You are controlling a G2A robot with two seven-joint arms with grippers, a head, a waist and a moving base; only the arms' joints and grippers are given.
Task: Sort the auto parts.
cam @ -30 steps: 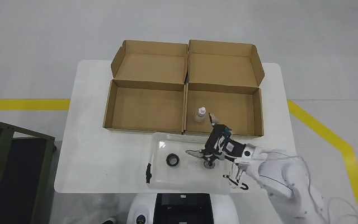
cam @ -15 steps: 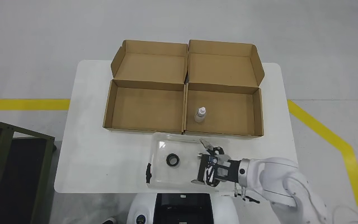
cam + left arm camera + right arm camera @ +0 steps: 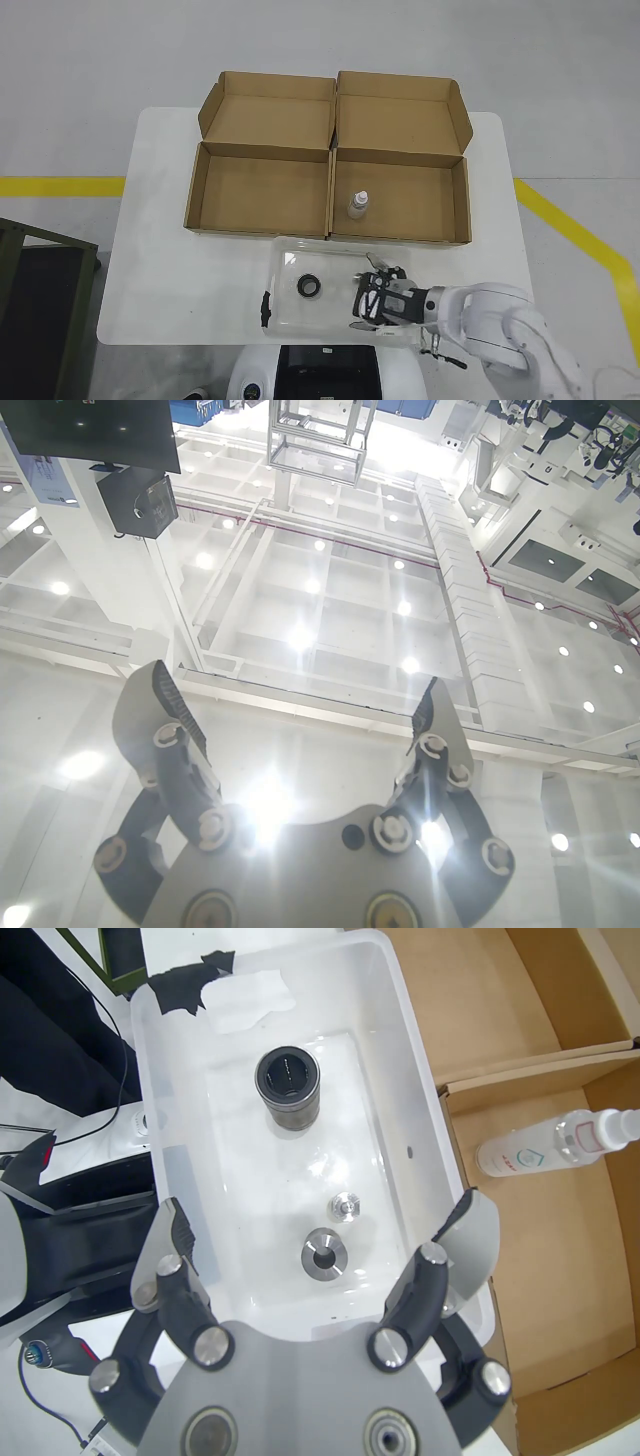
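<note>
Table (image 3: 170, 285) white, holds boxes (image 3: 255, 195) | floor (image 3: 100, 60) grey, yellow line (image 3: 60, 186) | ceiling (image 3: 350, 600) lit grid

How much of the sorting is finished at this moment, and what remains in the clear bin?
Done: one spray bottle sits in the right cardboard box. In hand: nothing; the right end effector hangs open above the clear bin. Left: a black bearing, a metal bushing and a small metal fitting lie in the bin, so most of the job looks undone.

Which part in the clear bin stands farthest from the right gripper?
The tall dark cylinder; the silver ring and small bolt sit much closer.
</note>
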